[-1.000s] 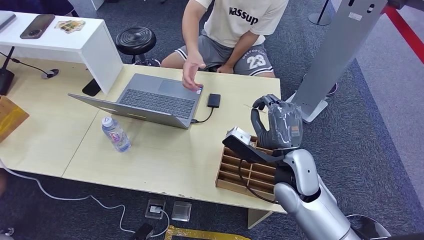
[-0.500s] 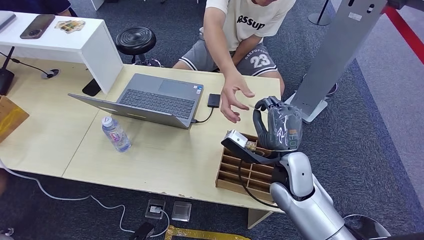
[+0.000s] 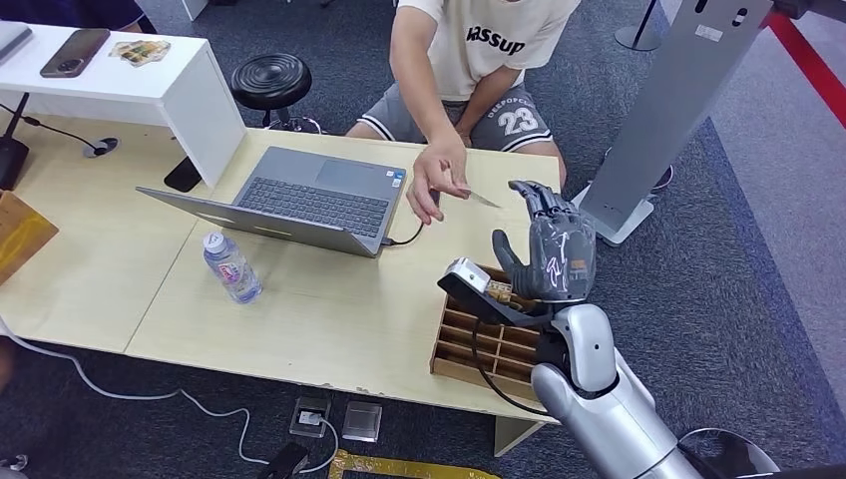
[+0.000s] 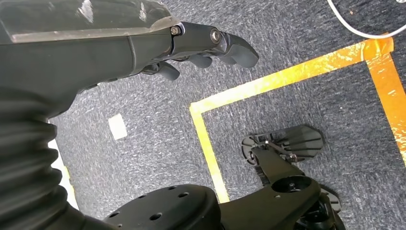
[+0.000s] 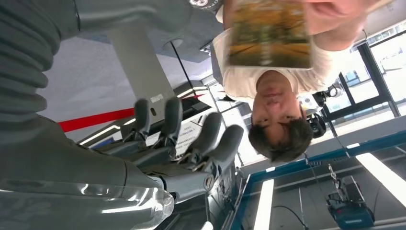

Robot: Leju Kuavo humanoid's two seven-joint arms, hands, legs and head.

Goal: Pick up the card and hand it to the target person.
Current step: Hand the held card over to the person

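The left hand (image 4: 191, 48) is hanging over the floor, fingers curling loosely around nothing; the person's hand (image 3: 436, 180) is pinching the card (image 3: 483, 200) above the table (image 3: 329, 309); the right hand (image 3: 554, 249) is standing open and empty; lingering there risks bumping the person.

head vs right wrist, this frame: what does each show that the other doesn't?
Head view alone: the laptop, water bottle, wooden divided tray and light wood table. Right wrist view alone: the card's printed face, an autumn-coloured picture, plus ceiling lights and windows behind. Both: the right hand, raised, fingers apart and holding nothing, and the card pinched in the person's hand, edge-on from the head.
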